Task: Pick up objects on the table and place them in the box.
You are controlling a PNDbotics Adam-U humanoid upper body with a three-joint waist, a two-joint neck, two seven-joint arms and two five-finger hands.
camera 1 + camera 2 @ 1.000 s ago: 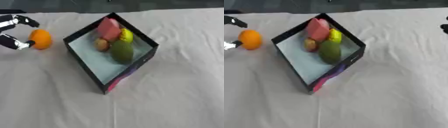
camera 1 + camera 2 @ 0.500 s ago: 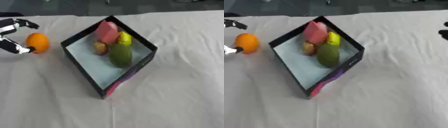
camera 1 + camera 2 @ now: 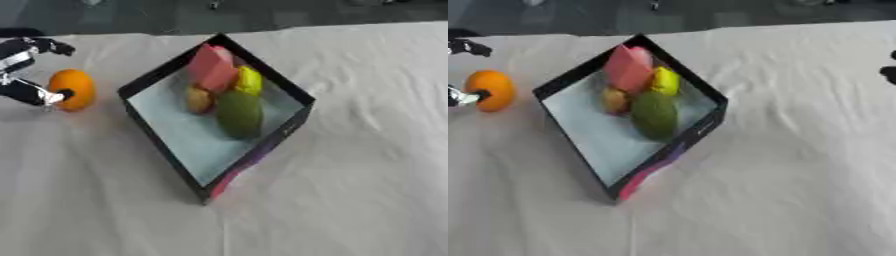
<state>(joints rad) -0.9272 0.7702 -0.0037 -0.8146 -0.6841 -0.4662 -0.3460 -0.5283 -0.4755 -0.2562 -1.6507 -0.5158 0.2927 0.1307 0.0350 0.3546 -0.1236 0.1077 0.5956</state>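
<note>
White cloth [image 3: 350, 200]: left hand [image 3: 26, 75] cups orange [image 3: 73, 89] (beside box [image 3: 262, 150]).

test bench, white cloth [image 3: 350, 190], dark floor [image 3: 262, 15]

The left hand [image 3: 26, 70] was cut off by the picture's left edge; only a dark scrap of the right hand [image 3: 889, 70] showed at the table's right edge.

left eye view: looks down on the bench [image 3: 350, 200] from above, box [image 3: 262, 150] near centre.
right eye view: same downward look, set slightly rightward.
shared: nearly the whole bench top.
</note>
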